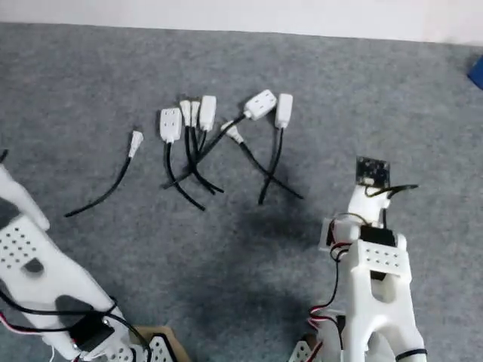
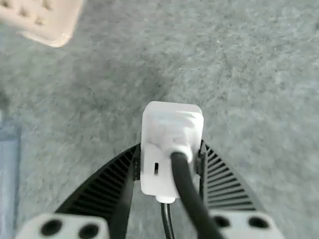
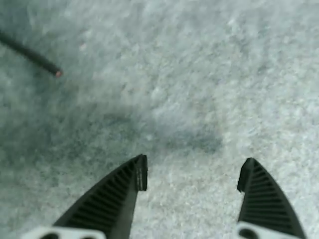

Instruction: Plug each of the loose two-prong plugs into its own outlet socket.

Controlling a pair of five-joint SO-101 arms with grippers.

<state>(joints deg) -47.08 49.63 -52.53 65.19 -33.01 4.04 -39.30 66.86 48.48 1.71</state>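
My left gripper (image 2: 169,150) is shut on a white cord-end block (image 2: 172,132) above the grey carpet. Its black cord (image 2: 188,196) runs back toward the wrist, and I cannot tell whether it is a plug or a socket. My right gripper (image 3: 192,172) hangs open over bare carpet, holding nothing. In the high view a loose plug (image 1: 136,141) on a black cord lies at the left. To its right sit a white socket (image 1: 170,124), two small plugs (image 1: 190,111), another socket (image 1: 207,111), a plug (image 1: 231,132) and two more sockets (image 1: 260,104) (image 1: 284,109).
The right arm (image 1: 377,260) stands at the front right, the left arm (image 1: 38,264) at the front left. Black cords (image 1: 196,170) cross each other below the sockets. A cut cord end (image 3: 57,73) lies on the carpet. A white perforated part (image 2: 42,17) sits near the left gripper.
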